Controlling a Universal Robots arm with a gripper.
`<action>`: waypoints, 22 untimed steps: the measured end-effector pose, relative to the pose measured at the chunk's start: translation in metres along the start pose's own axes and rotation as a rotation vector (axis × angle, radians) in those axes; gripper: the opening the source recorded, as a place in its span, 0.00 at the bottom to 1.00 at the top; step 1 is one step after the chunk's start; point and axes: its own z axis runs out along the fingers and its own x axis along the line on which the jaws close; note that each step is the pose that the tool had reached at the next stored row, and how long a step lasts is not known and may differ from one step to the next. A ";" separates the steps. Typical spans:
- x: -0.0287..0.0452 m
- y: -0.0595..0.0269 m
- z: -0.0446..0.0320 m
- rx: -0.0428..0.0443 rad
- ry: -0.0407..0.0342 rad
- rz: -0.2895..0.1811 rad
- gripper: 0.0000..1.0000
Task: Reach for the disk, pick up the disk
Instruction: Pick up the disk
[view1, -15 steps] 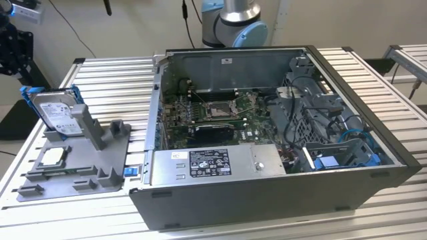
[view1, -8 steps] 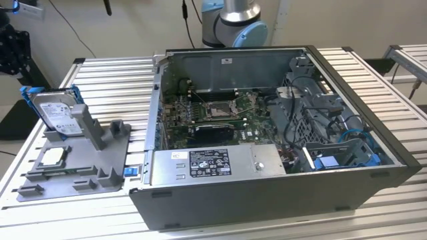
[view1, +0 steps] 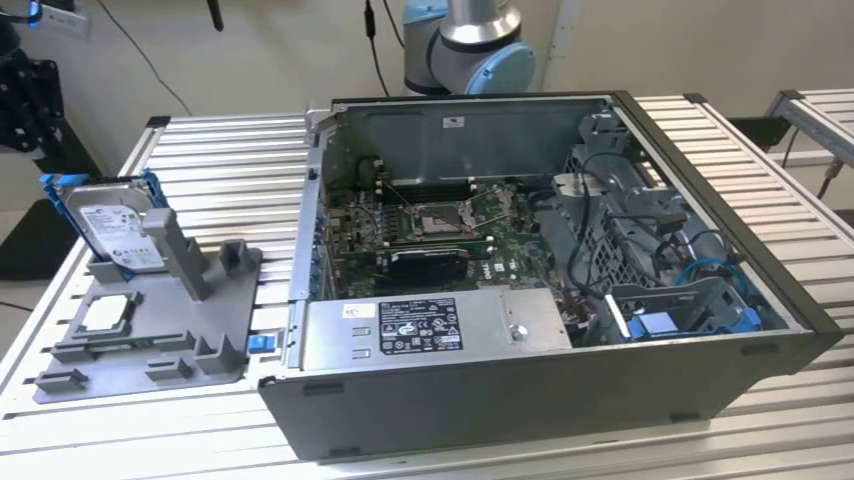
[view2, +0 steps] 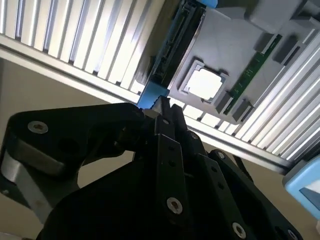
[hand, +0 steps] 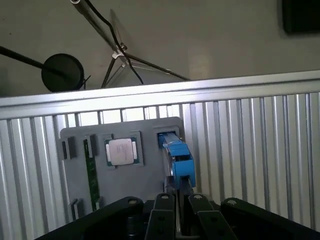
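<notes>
— Where's the disk (view1: 118, 235)?
— Standing on edge in the grey holder (view1: 200, 335), exterior view's left of the computer case (view1: 534, 400). My gripper (view2: 168, 106) hangs clear of it, fingers together, holding nothing

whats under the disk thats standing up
The disk stands upright in a slot of the grey holder, which lies on the slatted table. Its lower edge is hidden by the slot walls, so the contact cannot be seen.
</notes>
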 end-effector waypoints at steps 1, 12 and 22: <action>0.0000 0.0000 0.0001 -0.0001 0.0000 0.000 1.00; -0.0010 -0.0005 0.0136 -0.0037 0.0004 0.000 1.00; -0.0013 -0.0006 0.0277 -0.0046 0.0008 -0.057 1.00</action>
